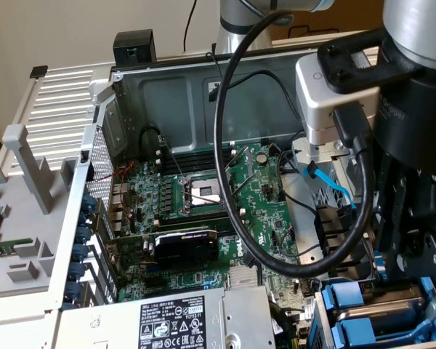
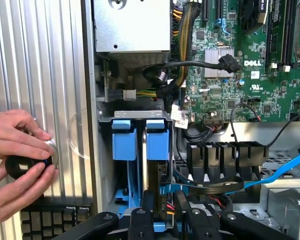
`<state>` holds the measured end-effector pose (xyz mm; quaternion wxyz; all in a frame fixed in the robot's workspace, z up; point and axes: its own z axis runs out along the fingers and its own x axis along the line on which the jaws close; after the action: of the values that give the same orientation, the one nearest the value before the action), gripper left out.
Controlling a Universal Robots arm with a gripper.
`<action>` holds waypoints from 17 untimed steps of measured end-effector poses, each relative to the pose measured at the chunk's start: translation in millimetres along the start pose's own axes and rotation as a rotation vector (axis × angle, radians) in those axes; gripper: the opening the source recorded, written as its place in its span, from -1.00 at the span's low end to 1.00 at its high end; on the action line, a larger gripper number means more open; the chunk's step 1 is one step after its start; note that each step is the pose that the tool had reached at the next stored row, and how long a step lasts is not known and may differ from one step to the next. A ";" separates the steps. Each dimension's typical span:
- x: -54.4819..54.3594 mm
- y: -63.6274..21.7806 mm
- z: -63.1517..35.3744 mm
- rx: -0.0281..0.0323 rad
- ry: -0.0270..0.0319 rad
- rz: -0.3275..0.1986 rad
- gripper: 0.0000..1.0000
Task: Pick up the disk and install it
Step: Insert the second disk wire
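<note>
- Where the open computer case [image 1: 94,145] lies under the arm, the gripper [image 1: 410,254] is seen hanging above the drive bay at the exterior view's right, close over the blue carriers.
- In the wrist view the gripper [image 2: 165,212] is placed directly in line with the disk [image 2: 157,142], whose blue carrier front and silver edge are seen standing on edge in the bay.
- Whether the gripper is spread or clamped on the disk cannot be told; contact between the two cannot be made out.
- A second blue carrier [image 2: 124,142] is seated just beside the disk, in the neighbouring slot of the same bay.
- The green motherboard [image 1: 203,218] is exposed in the middle of the case, with the processor socket [image 1: 203,193] uncovered and a black graphics card [image 1: 185,247] mounted below it.
- The grey power supply [image 1: 182,320] with its warning labels is found at the near edge of the case, next to the bay.
- A thick black cable [image 1: 232,182] is looped from the arm across the case, and a flat blue cable [image 2: 285,172] is run beside the bay.
- Outside the case wall, a small round black and silver object [image 2: 32,160] is held between a person's hands [image 2: 15,170].
</note>
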<state>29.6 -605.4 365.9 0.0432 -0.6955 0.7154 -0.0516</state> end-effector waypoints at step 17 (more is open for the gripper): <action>0.4 0.0 -0.1 0.0000 -0.0005 0.000 -0.79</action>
<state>29.6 -605.8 366.0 0.0434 -0.6954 0.7154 -0.0514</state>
